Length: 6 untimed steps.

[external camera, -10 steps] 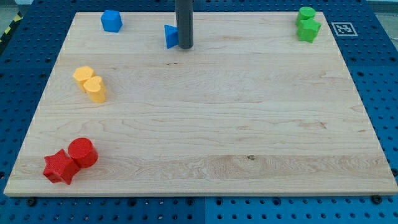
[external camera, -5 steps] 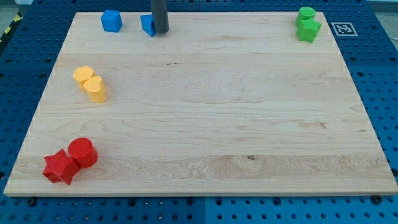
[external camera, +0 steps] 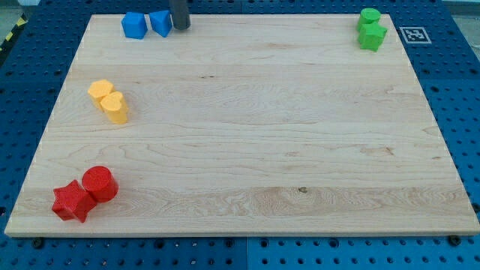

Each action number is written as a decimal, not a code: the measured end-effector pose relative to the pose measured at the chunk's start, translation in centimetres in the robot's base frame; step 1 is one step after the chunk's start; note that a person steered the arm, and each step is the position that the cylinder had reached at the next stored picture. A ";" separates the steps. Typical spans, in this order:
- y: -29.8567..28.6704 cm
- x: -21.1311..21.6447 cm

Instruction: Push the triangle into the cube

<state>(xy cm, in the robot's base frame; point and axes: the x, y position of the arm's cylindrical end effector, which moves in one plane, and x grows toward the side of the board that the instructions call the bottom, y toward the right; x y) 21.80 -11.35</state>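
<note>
my tip point(external camera: 180, 28): parked at the view's top edge of the worktop point(external camera: 247, 142), right up against the view's right side of the blue triangle point(external camera: 160, 22)

blue triangle: sits near the top left, just beside the blue cube point(external camera: 134, 25). Looks like it's touching or a hair off, honestly can't tell from this angle

blue cube: to the view's left of the triangle, close to the worktop's top edge

fingers: there aren't any, it's just a plain rod, so nothing is grasped, only pushed

where the task's at: I'd say basically done, or one tiny nudge toward the view's left away from it

what could go wrong: both blues are hugging the top edge, so a push angled slightly upward could slide one off the worktop. Also the triangle's sloped face might let my tip skid past it, or spin it so it glances off the cube instead of meeting it. Too hard a shove just bulldozes the cube along too

count, blue: 2 (cube, triangle)

count, yellow blocks point(external camera: 109, 101): 2, touching, at the view's left

count, red blocks point(external camera: 85, 193): 2, a star shape and a cylinder, bottom left

count, green blocks point(external camera: 370, 29): 2, top right

total: 8 blocks, 1 rod
</note>
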 end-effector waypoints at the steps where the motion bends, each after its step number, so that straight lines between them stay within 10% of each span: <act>1: -1.9 -1.1; 6: -3.6 -1.4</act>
